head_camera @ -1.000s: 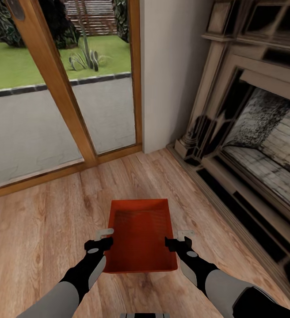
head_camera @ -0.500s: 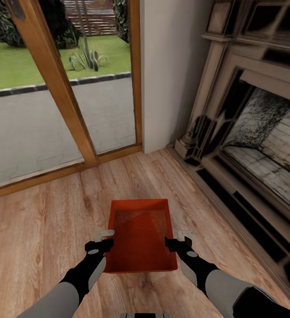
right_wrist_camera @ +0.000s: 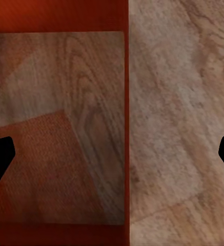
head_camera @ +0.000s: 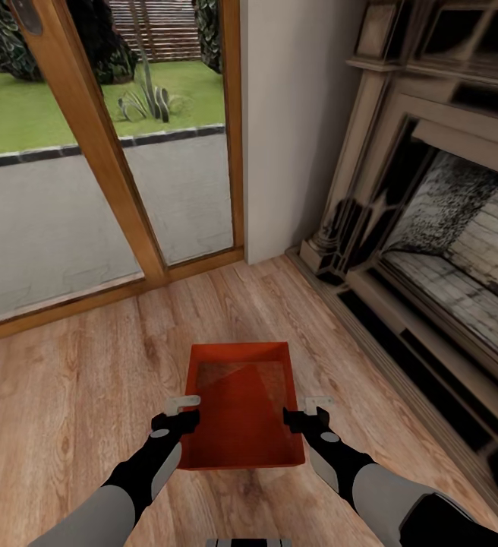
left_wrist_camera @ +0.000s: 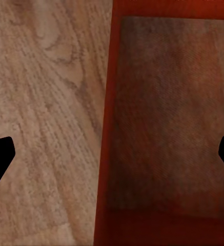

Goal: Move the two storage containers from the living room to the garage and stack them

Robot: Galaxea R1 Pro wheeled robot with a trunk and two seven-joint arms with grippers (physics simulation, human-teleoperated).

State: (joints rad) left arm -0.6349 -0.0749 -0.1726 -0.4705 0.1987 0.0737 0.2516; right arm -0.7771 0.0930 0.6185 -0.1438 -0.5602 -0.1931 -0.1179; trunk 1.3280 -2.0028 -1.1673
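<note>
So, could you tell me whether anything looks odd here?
Yes: the orange container on the wood floor looks see-through, since wood grain shows through its bottom in the right wrist view. Otherwise nothing is spilled or askew.

Storage container (head_camera: 241, 406): orange-red, matt, plastic-looking, thin smooth walls; faint fine weave texture on its base in the left wrist view (left_wrist_camera: 168, 128). Floor (head_camera: 67, 395) around container: light wood planks, visible grain, low satin sheen. Door frame (head_camera: 97, 144) beyond container: warm varnished wood, glass panes. Fireplace (head_camera: 446, 251) right of container: rough, weathered brick, dull carved surround.
</note>
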